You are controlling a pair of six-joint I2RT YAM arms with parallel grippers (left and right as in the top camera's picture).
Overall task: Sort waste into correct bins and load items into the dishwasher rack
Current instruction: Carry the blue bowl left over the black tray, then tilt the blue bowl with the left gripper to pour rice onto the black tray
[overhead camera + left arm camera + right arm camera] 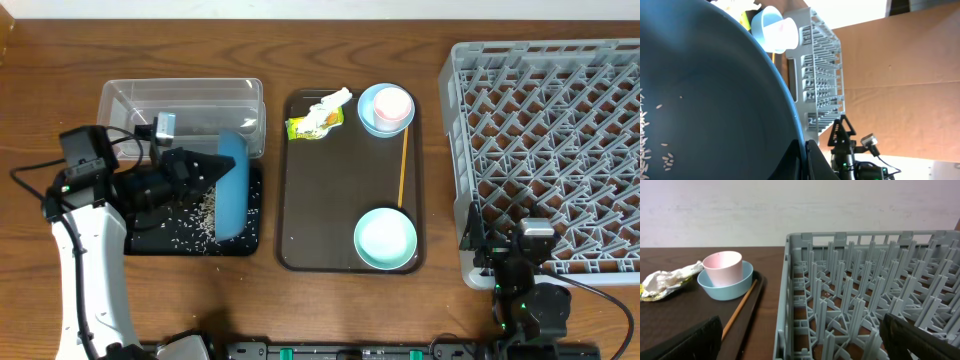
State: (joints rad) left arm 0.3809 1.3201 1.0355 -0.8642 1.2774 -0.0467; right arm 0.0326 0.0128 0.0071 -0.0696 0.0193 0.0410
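My left gripper point(205, 168) is shut on the rim of the dark-blue bowl point(232, 185), held tipped on edge over the black tray point(150, 243). White rice grains point(195, 215) lie scattered on that tray. In the left wrist view the jaws point(807, 160) pinch the bowl's rim point(705, 100), with a few grains point(645, 130) still inside. The clear tub point(180, 100) stands behind. The paper scrap point(332, 103), yellow-green packet point(305, 127), pink cup point(392, 104) inside the light-blue bowl point(368, 118), and the mint-green bowl point(386, 238) sit on the brown tray. My right gripper point(500, 245) is open and empty at the grey rack's point(550, 130) front left corner.
A wooden chopstick point(403, 165) lies along the right side of the brown serving tray point(300, 220). The right wrist view shows the rack's wall point(795, 305) close ahead, with the cup point(722, 267) and chopstick point(740, 310) to its left.
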